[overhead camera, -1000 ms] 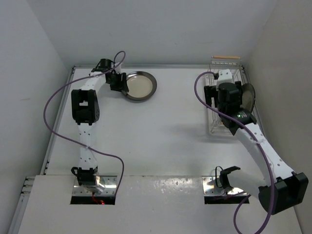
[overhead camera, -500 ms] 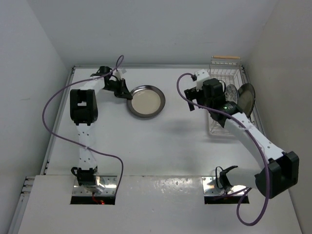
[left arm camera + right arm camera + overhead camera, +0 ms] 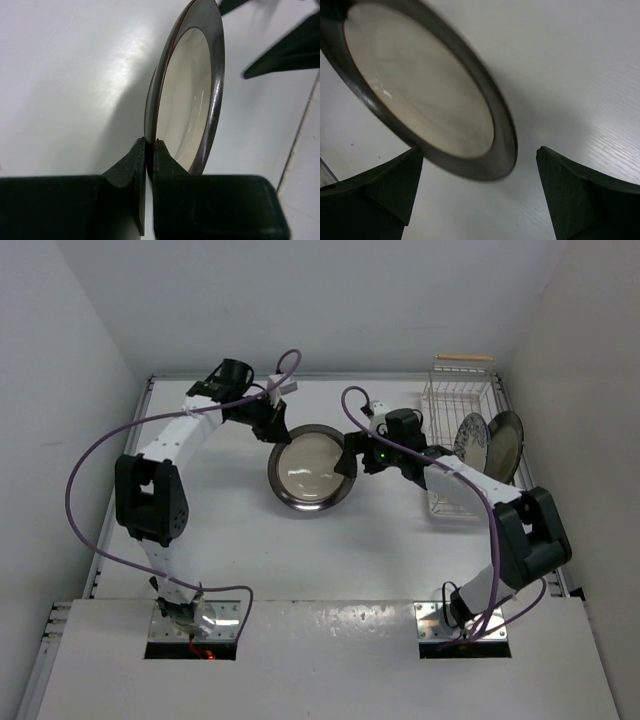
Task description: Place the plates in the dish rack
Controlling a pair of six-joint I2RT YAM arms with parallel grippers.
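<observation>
My left gripper (image 3: pixel 278 432) is shut on the rim of the dark-rimmed cream plate (image 3: pixel 311 468) and holds it tilted above the table's middle. In the left wrist view the fingers (image 3: pixel 135 165) pinch the plate (image 3: pixel 192 95) edge-on. My right gripper (image 3: pixel 358 455) is open, right beside the plate's right edge. In the right wrist view the plate (image 3: pixel 420 90) sits just ahead of the open gripper (image 3: pixel 480 172), apart from the fingers. The white wire dish rack (image 3: pixel 452 400) stands at the far right. It holds the blue-and-white plate (image 3: pixel 470 439) and the blocked-rim plate (image 3: pixel 505 443) upright.
The rack's wooden handle (image 3: pixel 464 358) is near the back wall. Purple cables loop off both arms. The right wall runs close behind the rack.
My left gripper has lifted the dark-rimmed plate and carried it right and nearer, toward the middle. My right arm has swung left from the rack to the plate's right edge.
</observation>
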